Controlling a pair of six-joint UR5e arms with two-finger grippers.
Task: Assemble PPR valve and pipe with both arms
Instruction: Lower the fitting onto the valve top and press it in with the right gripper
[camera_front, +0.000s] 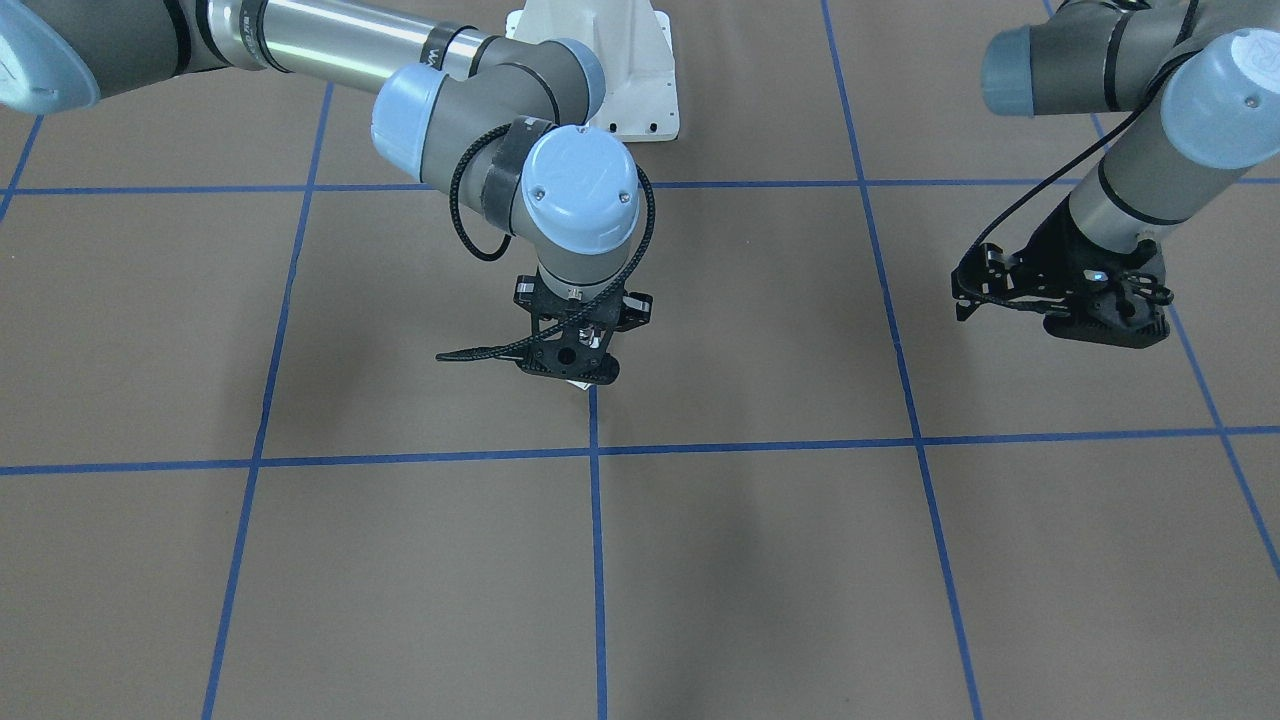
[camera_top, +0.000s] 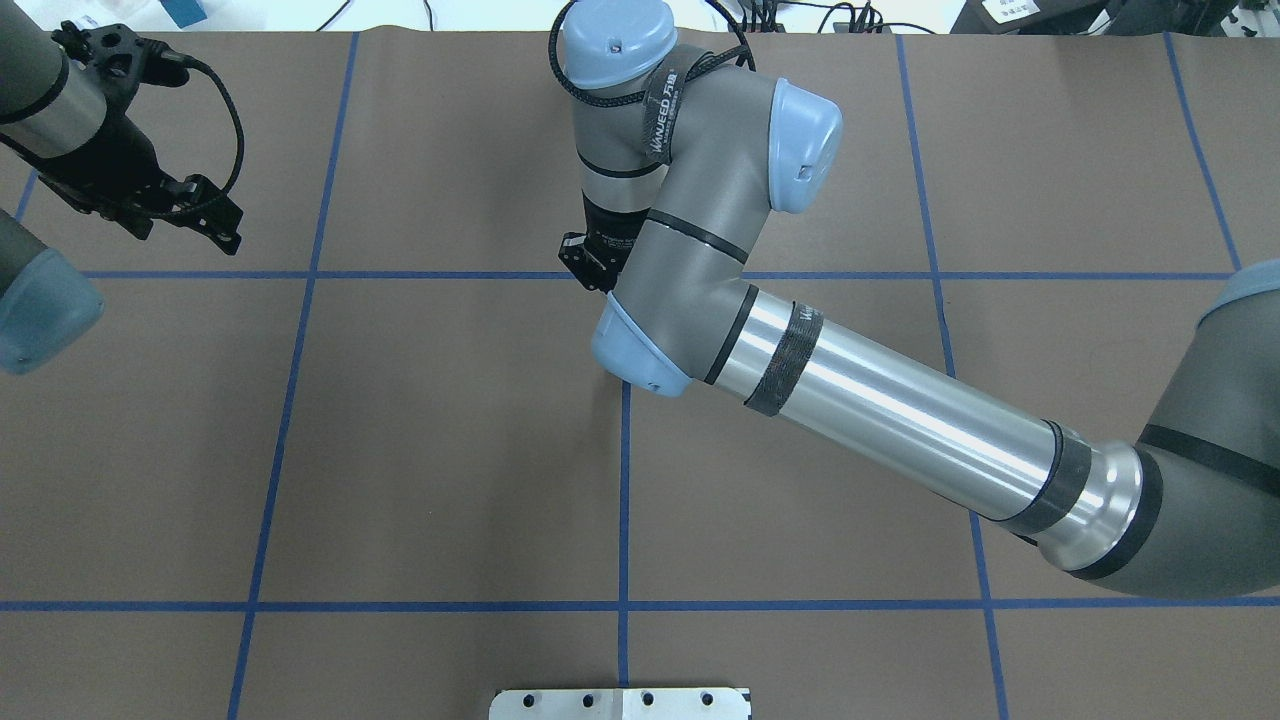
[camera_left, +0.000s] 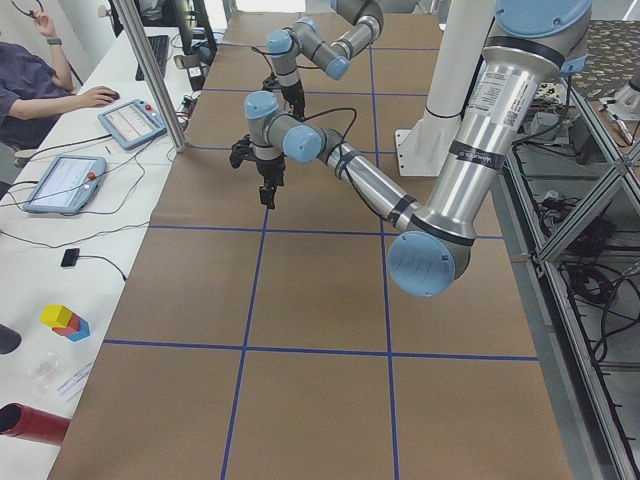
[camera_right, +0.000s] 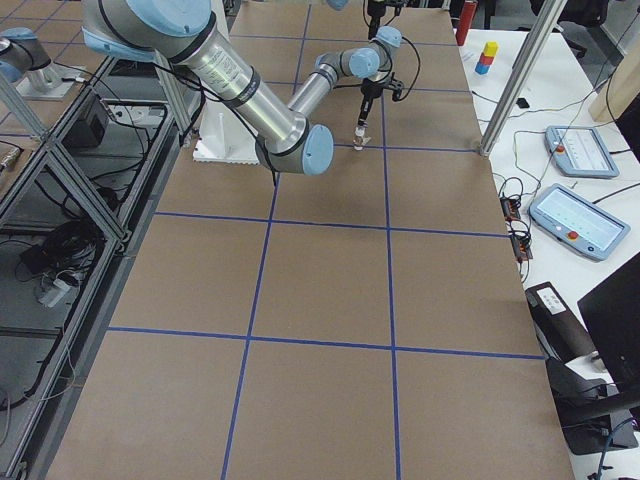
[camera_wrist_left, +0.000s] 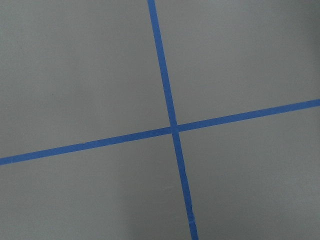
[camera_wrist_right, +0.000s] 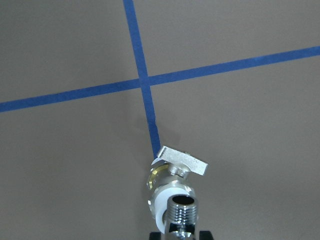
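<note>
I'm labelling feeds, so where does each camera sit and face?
Front: opposite the robot, facing it; right end effector, left end effector.
Overhead: behind the robot, looking down; right arm, left arm.
Exterior left: brown table, left end; left arm near.
Exterior right: table's right end; right arm near.
Left wrist: down on blue tape; no body.
Right wrist: down on shiny chrome T-shaped valve fitting.
Wrist views share table, blue tape.
</note>
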